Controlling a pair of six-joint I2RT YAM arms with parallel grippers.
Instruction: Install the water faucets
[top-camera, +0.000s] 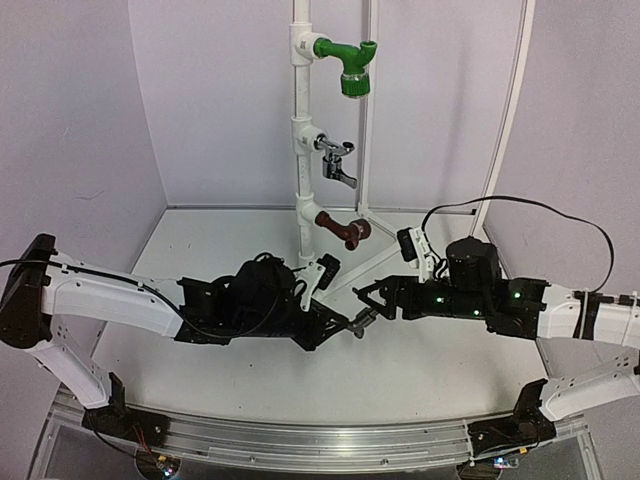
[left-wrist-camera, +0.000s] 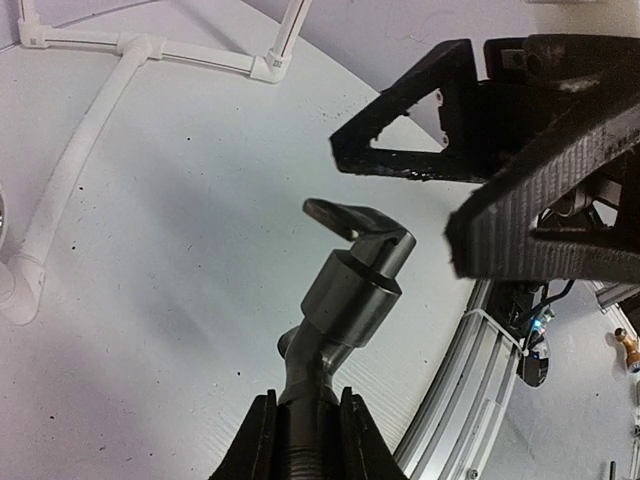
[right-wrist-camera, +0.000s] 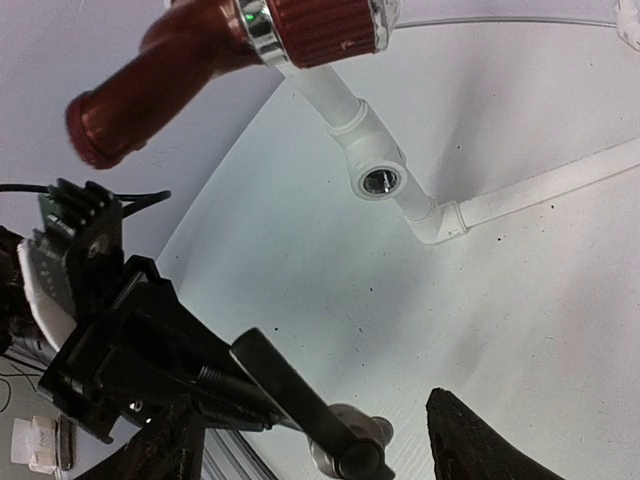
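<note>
A dark grey water faucet (left-wrist-camera: 352, 288) is held by its threaded end in my left gripper (left-wrist-camera: 306, 400), which is shut on it; its lever (right-wrist-camera: 300, 395) points toward the right arm. My right gripper (right-wrist-camera: 305, 408) stands open around the faucet's head, its fingers (left-wrist-camera: 540, 225) apart from the metal. In the top view the two grippers meet low over the table, left gripper (top-camera: 340, 322) and right gripper (top-camera: 362, 308). On the white pipe stand (top-camera: 302, 130) sit a green faucet (top-camera: 348, 65), a silver faucet (top-camera: 335, 160) and a brown faucet (top-camera: 345, 230).
An empty threaded socket (right-wrist-camera: 378, 181) shows on the pipe's lowest fitting, below the brown faucet (right-wrist-camera: 200, 60). White base pipes (left-wrist-camera: 70, 170) run across the tabletop. An aluminium rail (top-camera: 320, 445) edges the table's near side. Purple walls enclose the back and sides.
</note>
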